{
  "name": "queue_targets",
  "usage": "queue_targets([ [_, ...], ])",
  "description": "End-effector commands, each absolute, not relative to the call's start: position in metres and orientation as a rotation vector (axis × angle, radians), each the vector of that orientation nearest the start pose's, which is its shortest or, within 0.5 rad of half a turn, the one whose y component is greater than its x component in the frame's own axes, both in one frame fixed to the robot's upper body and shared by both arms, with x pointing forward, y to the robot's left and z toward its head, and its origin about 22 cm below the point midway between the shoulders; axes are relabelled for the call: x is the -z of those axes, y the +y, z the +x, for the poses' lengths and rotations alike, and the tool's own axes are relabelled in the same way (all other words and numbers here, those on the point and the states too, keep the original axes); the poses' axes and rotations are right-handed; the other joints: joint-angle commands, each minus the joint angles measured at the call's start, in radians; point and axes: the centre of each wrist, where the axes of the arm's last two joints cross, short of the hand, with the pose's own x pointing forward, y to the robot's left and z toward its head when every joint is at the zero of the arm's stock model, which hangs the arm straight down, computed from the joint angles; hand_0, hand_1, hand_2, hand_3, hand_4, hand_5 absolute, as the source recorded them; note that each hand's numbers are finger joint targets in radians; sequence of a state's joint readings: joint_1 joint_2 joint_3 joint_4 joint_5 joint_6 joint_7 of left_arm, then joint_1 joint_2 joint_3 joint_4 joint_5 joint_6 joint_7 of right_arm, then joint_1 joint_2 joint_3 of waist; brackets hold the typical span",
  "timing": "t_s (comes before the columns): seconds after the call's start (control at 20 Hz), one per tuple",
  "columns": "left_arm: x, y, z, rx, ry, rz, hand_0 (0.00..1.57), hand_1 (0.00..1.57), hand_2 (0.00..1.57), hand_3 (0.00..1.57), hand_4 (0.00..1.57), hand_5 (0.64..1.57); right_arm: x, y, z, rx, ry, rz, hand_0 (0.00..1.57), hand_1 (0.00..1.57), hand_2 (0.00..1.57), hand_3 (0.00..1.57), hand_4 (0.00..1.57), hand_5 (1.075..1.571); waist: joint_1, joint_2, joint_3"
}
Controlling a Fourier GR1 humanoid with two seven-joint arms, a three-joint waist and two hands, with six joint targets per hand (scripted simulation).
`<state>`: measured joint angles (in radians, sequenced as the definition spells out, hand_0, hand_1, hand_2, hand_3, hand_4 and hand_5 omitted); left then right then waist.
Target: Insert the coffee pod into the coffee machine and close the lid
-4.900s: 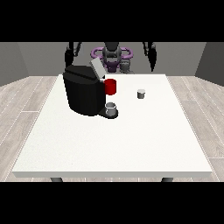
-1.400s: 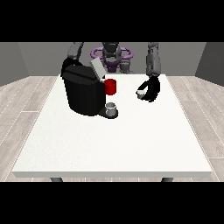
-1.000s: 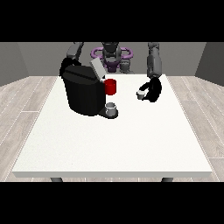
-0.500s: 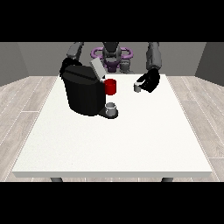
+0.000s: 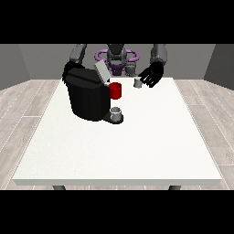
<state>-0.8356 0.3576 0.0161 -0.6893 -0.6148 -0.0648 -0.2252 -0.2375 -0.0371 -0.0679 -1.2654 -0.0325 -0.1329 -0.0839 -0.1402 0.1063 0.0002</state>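
1. The hand at the view's right (image 5: 152, 75) has its fingers curled round the small grey coffee pod (image 5: 137, 82), held above the white table (image 5: 137, 146).
2. The black coffee machine (image 5: 88, 94), lid (image 5: 102, 72) raised, stands well to that hand's side.
3. The hand at the view's left (image 5: 68, 71) touches the machine; its fingers cannot be made out.

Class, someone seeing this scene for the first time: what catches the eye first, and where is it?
The big black coffee machine at the table's left-centre, lid tilted open, with a red part on its front. Next, the black hand at the view's right, raised near the far edge, holding the small grey coffee pod.
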Motion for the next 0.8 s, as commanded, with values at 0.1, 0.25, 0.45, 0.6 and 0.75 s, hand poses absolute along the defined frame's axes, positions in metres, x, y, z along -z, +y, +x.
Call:
queue_targets([
  [0.1, -0.131, 0.292, 0.436, 0.937, -1.582, 0.598, 1.25, 1.25, 1.33, 1.29, 0.57, 1.571, 0.002, -0.208, 0.301, 0.085, -1.582, -0.062, 0.0, 0.0, 0.0, 0.0, 0.48, 1.571, -0.03, 0.001, -0.0003],
  [0.25, -0.131, 0.272, 0.439, 0.918, -1.556, 0.587, 1.25, 1.25, 1.33, 1.28, 0.54, 1.571, 0.014, -0.216, 0.296, 0.084, -1.584, -0.049, 0.0, 0.0, 0.0, 0.0, 0.5, 1.571, -0.037, 0.001, 0.0],
  [0.45, -0.176, 0.294, 0.445, 0.874, -1.615, 0.702, 1.02, 1.02, 1.21, 1.23, 0.5, 1.571, 0.0, -0.206, 0.294, 0.003, -1.633, 0.003, 0.0, 0.0, 0.0, 0.0, 0.52, 1.571, -0.103, 0.021, -0.0003],
  [0.6, -0.217, 0.304, 0.45, 0.799, -1.655, 0.681, 1.21, 1.21, 1.25, 1.2, 0.51, 1.571, -0.017, -0.208, 0.308, -0.004, -1.647, -0.04, 0.0, 0.0, 0.0, 0.0, 0.51, 1.571, -0.119, 0.063, -0.0004],
  [0.75, -0.223, 0.293, 0.454, 0.8, -1.691, 0.67, 1.26, 1.26, 1.29, 1.22, 0.47, 1.571, -0.041, -0.19, 0.317, 0.023, -1.702, -0.021, 0.0, 0.0, 0.0, 0.0, 0.51, 1.571, -0.139, 0.089, -0.0004],
])
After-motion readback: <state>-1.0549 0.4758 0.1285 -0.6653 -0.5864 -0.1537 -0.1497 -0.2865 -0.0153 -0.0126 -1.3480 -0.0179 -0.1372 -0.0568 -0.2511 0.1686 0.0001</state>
